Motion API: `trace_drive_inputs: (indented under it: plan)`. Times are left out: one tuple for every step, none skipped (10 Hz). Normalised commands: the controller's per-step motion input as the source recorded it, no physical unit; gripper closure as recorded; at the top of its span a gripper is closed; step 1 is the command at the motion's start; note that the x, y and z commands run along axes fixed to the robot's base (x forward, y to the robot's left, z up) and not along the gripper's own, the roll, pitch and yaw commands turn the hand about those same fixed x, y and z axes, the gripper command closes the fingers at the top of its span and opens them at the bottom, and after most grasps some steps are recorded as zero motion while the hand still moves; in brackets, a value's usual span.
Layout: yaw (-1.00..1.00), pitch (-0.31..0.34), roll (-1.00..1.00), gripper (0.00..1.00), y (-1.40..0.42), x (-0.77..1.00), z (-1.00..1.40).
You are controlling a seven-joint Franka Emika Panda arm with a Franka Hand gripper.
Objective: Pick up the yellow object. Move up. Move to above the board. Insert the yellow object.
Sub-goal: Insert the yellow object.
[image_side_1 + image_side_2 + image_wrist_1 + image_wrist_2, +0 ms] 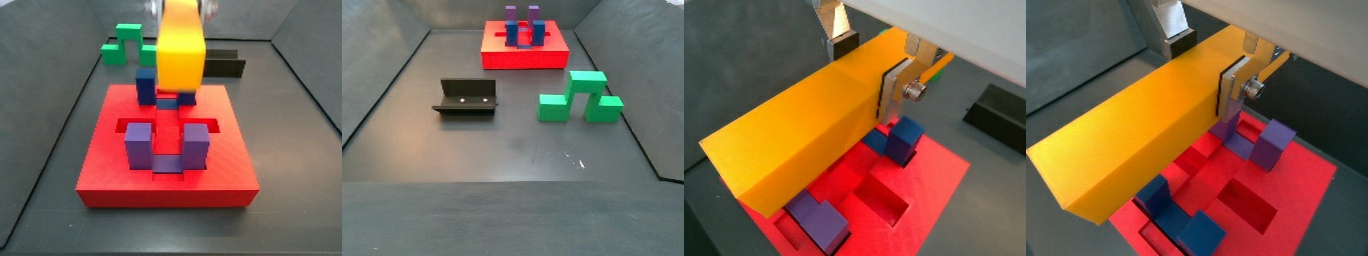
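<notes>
My gripper [871,75] hangs above the board [167,170], its fingers [898,92] pinching the yellow object [798,135] across its narrow thickness, long axis level, so it can descend between the blue posts [146,82] and purple posts [139,146].

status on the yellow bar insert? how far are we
Done: the yellow object is picked up and lifted, clamped between the gripper fingers in both wrist views. In hand: a side view shows it hanging above the board, over the blue posts; whether it lines up with a slot is unclear. Left: lowering it in; it is not yet seated. The purple posts stand free.
</notes>
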Motion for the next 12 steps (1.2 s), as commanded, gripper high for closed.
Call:
trace_drive_inputs:
  plan:
    - [0.05, 0.0, 0.09, 1.0, 0.0, 0.09, -0.61]
    - [0.07, 0.0, 0.09, 1.0, 0.0, 0.07, -0.55]
    - [0.08, 0.0, 0.11, 1.0, 0.0, 0.02, -0.51]
    - [0.11, 0.0, 0.1, 1.0, 0.0, 0.0, -0.42]
    - [0.05, 0.0, 0.0, 1.0, 0.01, 0.0, -0.07]
    - [0.0, -0.003, -0.03, 1.0, 0.0, 0.0, -0.01]
    - [0.0, 0.0, 0.0, 1.0, 0.0, 0.0, -0.22]
    - [0.13, -0.01, 0.0, 1.0, 0.0, -0.08, -0.33]
    - [0.13, -0.02, 0.0, 1.0, 0.0, -0.07, -0.29]
    - [0.02, 0.0, 0.0, 1.0, 0.0, -0.13, -0.14]
    - [0.0, 0.0, 0.0, 1.0, 0.02, -0.17, -0.09]
    - [0.0, 0.0, -0.01, 1.0, 0.03, -0.13, -0.07]
